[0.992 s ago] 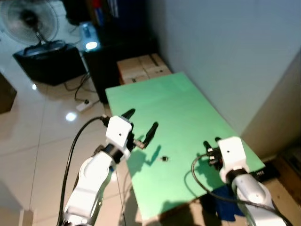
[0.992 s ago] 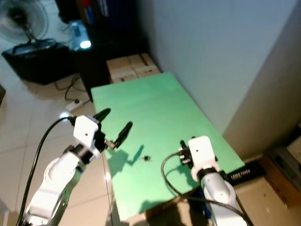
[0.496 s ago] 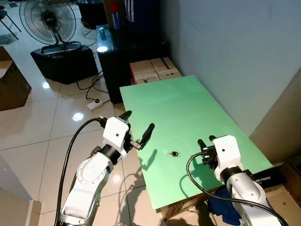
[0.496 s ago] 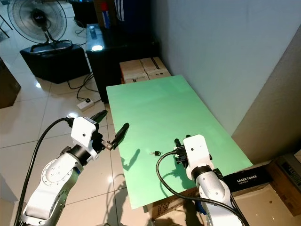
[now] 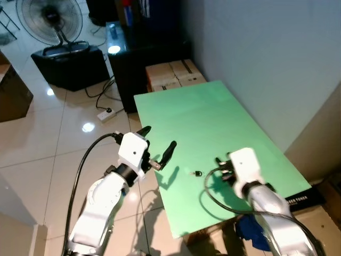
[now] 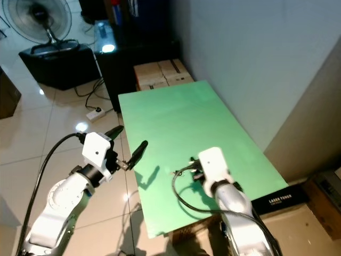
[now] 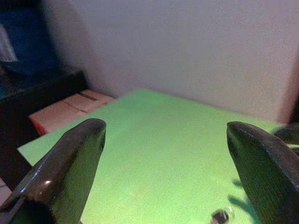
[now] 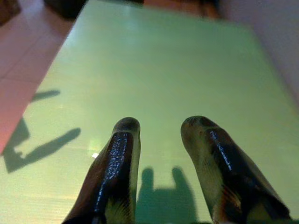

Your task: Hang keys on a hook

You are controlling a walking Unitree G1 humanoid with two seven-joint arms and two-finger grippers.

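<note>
A flat green rectangular table [image 5: 213, 122] stands against a pale grey wall [image 5: 277, 48]. The left gripper [image 5: 157, 145] hovers at the table's left edge, its two black fingers spread wide. The right gripper [image 5: 222, 161] hovers above the table's near part, fingers parted with nothing between them. A small dark key [image 5: 197, 173] lies on the table between the two grippers, touching neither.

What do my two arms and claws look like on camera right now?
Both arms are silver-white with rounded segments and a boxy white wrist block. A black cable loops from each wrist down the arm. The left claw and the right claw each have two long, glossy black fingers with rounded tips.
</note>
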